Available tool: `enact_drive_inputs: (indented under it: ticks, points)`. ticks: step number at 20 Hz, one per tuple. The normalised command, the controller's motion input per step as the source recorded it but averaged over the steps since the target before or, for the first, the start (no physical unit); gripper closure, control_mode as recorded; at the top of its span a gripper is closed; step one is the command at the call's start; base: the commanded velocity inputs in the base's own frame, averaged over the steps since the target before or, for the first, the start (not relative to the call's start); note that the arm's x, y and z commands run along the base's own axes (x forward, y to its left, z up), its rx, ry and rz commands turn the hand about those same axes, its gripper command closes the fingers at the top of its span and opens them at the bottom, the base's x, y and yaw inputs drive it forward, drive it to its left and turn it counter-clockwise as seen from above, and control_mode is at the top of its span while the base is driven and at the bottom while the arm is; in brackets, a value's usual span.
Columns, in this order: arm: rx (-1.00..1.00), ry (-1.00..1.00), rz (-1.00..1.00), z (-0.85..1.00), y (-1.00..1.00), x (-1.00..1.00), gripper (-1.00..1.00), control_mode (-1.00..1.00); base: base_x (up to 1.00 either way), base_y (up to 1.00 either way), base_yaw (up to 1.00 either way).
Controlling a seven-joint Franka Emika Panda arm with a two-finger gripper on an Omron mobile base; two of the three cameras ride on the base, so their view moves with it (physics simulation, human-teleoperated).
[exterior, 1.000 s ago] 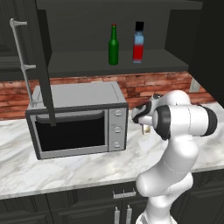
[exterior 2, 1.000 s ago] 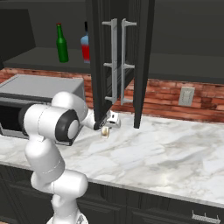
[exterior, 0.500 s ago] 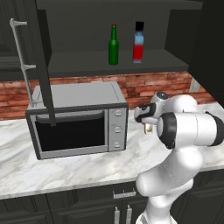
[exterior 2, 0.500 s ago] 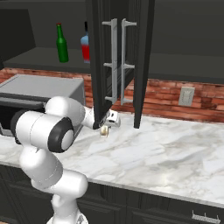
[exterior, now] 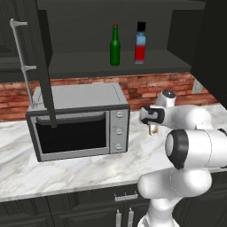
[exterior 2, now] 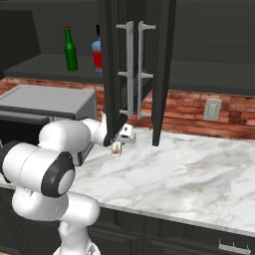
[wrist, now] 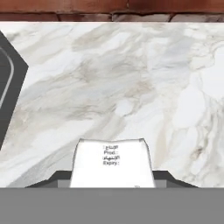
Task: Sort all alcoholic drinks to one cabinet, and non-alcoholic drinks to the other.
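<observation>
The gripper is pinched on the small pale cream container, held clear above the marble counter just right of the microwave. In the hand view the container sits between the finger tips, its printed top facing the camera, with the marble well below it. In the right base view the same container hangs under the gripper, close in front of the open dark cabinet doors. The dark-green bottle and the blue-and-red bottle stand side by side, near each other but apart, on the shelf of the open cabinet above the microwave. Judgement: the step in hand is carrying this non-alcoholic drink up to the other cabinet, away from the two alcoholic bottles. To do it well, the arm should keep the container level, lift it clear of the door edges and handles before moving inward, and set it flat on the shelf before the fingers part; the grip looks to sit low on a small body, so a knock against a door could twist it loose. Hard to make out: the finger pads are cut off at the foot of the hand view, so exact contact points cannot be confirmed; the interior of the destination cabinet is dark and screened by its doors, and its free shelf space cannot be judged.
</observation>
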Motion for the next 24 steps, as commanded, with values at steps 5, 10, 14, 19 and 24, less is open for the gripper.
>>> enact_drive_inputs:
  ticks: [5, 10, 14, 19, 24]
  points:
    - [0.00, 0.00, 0.00, 0.27, 0.01, -0.40, 1.00, -1.00, 0.00, 0.00, 0.00]
    - [0.00, 0.00, 0.00, 0.33, 0.00, -0.40, 1.00, -1.00, 0.00, 0.00, 0.00]
    - [0.00, 0.00, 0.00, 0.36, 0.00, -0.40, 1.00, -1.00, 0.00, 0.00, 0.00]
    - [-0.01, 0.00, 0.00, 0.31, 0.04, -0.37, 1.00, -1.00, 0.00, 0.00, 0.00]
    - [-0.03, 0.00, 0.00, 0.26, 0.08, -0.36, 1.00, -1.00, 0.00, 0.00, 0.00]
